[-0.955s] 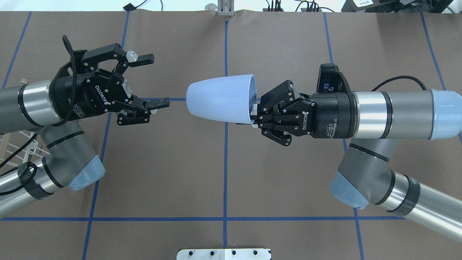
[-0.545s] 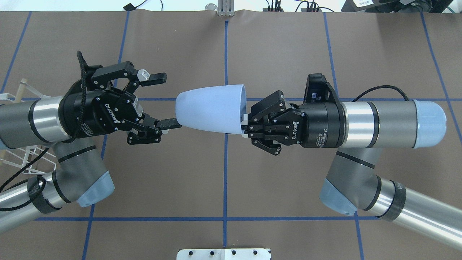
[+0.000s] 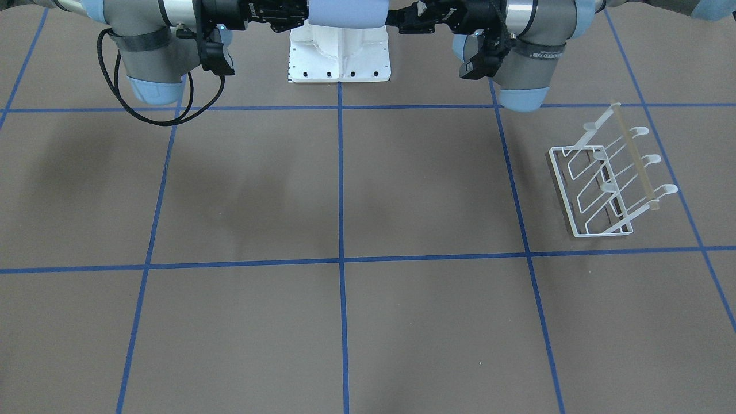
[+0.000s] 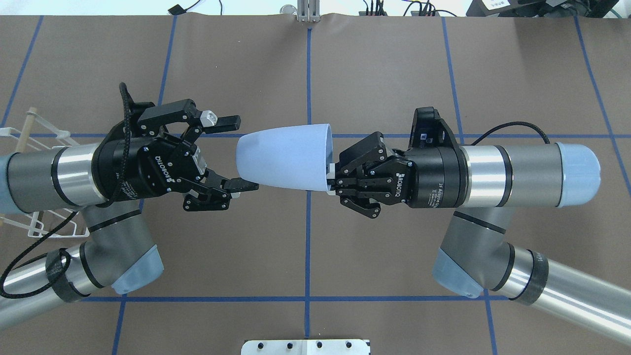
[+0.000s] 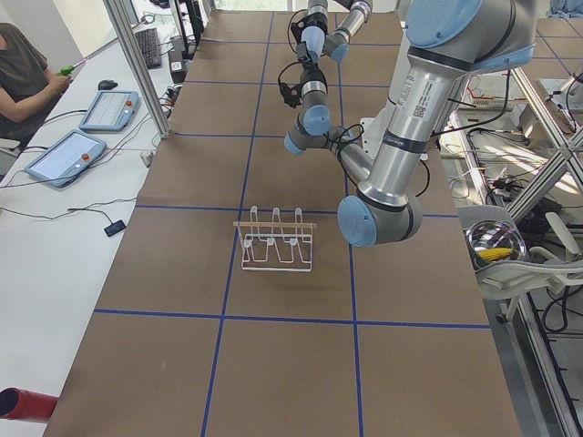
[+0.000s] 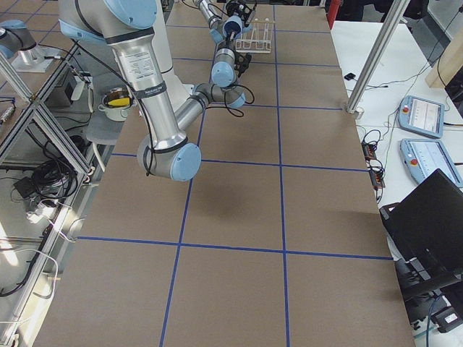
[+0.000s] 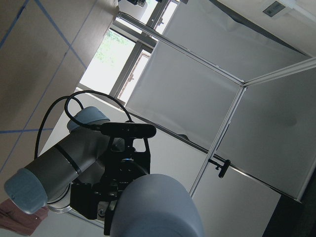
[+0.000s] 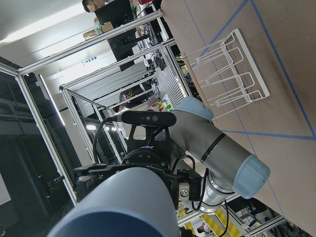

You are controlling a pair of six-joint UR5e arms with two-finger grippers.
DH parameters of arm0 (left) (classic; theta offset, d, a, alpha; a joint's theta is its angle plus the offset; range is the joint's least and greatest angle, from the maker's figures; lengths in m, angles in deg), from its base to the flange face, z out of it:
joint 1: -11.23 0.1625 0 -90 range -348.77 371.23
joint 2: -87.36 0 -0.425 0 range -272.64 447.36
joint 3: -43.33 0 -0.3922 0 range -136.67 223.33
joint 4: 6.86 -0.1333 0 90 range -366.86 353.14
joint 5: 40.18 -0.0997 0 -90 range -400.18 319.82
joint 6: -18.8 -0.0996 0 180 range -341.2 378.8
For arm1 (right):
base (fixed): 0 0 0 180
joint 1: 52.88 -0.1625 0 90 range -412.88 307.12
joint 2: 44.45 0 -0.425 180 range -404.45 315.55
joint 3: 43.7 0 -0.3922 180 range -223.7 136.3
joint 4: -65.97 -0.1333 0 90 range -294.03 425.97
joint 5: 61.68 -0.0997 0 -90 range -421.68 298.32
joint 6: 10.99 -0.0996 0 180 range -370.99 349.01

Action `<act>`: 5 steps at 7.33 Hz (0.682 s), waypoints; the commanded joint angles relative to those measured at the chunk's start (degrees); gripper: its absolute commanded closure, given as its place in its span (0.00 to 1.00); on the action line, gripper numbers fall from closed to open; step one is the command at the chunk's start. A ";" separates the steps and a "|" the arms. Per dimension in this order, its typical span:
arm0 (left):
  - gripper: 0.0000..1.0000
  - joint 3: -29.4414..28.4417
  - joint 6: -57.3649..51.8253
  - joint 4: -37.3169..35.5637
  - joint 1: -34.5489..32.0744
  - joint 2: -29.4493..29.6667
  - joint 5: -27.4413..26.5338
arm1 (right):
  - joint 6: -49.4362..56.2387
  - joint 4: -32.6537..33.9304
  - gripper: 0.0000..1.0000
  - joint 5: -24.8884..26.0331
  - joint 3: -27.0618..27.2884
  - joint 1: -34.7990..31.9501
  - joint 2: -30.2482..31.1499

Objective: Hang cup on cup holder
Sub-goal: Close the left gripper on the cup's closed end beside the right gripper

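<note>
The pale blue cup (image 4: 283, 157) hangs in the air on its side, its rounded base pointing at my left arm. My right gripper (image 4: 331, 174) is shut on the cup's rim. My left gripper (image 4: 248, 153) is open, with one finger (image 4: 227, 121) on each side of the cup's base, not closed on it. The cup also shows in the left wrist view (image 7: 158, 207) and the right wrist view (image 8: 118, 207). The white wire cup holder (image 3: 609, 184) stands empty on the table, partly hidden under my left arm in the overhead view (image 4: 27, 125).
The robot's white base plate (image 3: 339, 54) sits at the table's near edge. Blue tape lines cross the brown table cover. An operator (image 5: 27, 73) sits at a side desk with tablets (image 5: 68, 157), beyond the table.
Both arms moved toward each other. The cup shifted left with the right gripper, and the open left gripper moved right until its fingers flank the cup's base.
</note>
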 commanded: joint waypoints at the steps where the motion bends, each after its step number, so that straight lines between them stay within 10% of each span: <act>1: 0.03 0.07 0.00 -0.10 0.38 0.58 0.00 | 0.02 0.03 1.00 -0.08 -0.41 0.41 -0.21; 5: 0.19 -0.02 0.00 -0.10 1.17 0.85 0.00 | 0.20 -0.06 1.00 -0.08 -0.42 1.03 -0.91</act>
